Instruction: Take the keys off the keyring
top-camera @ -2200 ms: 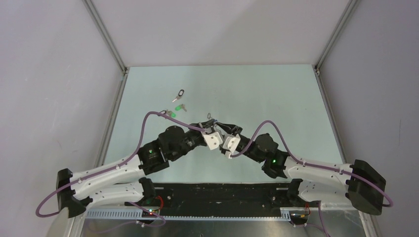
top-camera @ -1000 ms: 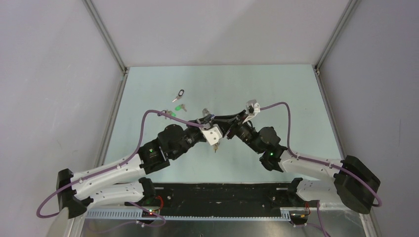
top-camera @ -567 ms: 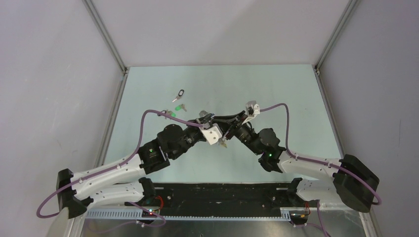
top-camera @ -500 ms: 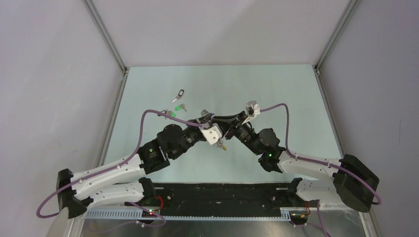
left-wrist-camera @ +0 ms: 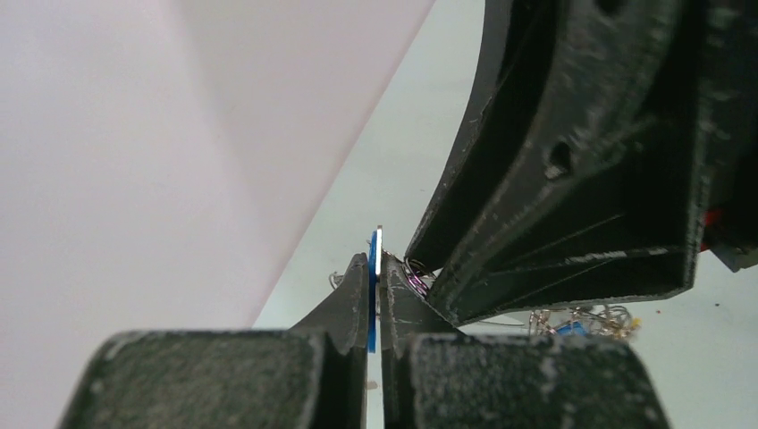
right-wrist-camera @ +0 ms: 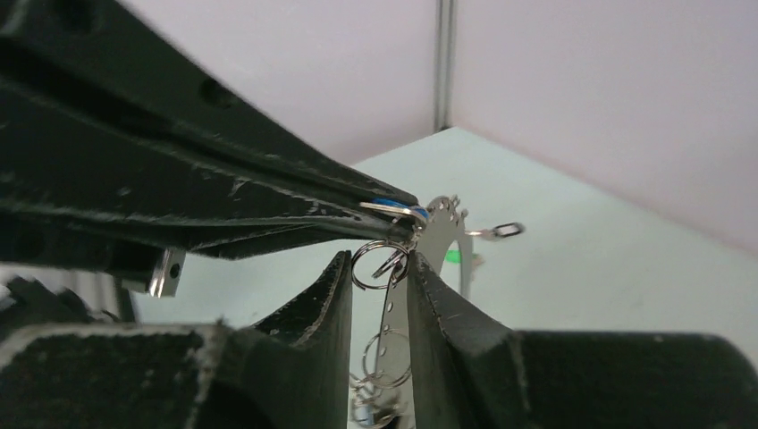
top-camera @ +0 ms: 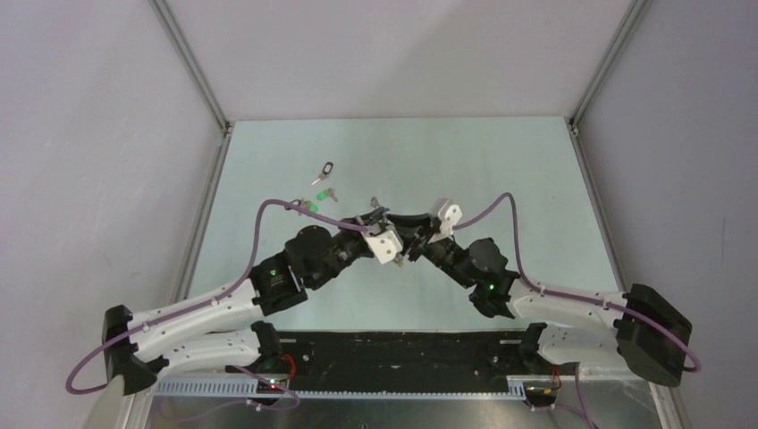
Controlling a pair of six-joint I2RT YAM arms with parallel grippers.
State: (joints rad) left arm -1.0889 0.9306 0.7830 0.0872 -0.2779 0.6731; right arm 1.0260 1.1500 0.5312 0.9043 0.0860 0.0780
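Note:
My two grippers meet tip to tip above the middle of the table. My left gripper [top-camera: 380, 217] [left-wrist-camera: 375, 264] is shut on a blue-headed key [left-wrist-camera: 371, 277], held edge-on between its fingers. My right gripper [top-camera: 394, 224] [right-wrist-camera: 380, 264] is closed on a small split ring, with a silvery band with holes beyond it. The split ring [right-wrist-camera: 379, 266] spans the gap between its fingertips. More rings and keys [left-wrist-camera: 581, 319] hang below the grippers. Loose keys lie on the table: a black-tagged one [top-camera: 325, 170] and green ones [top-camera: 319, 194].
The table's metal frame rails run along the left edge [top-camera: 204, 206] and right edge [top-camera: 594, 206]. Purple cables arch over both arms. The black body of the right gripper [left-wrist-camera: 581, 161] fills the right of the left wrist view.
My right wrist has rolled over and risen slightly. The left arm has barely moved and keeps its hold. Dangling keys swing below the tips.

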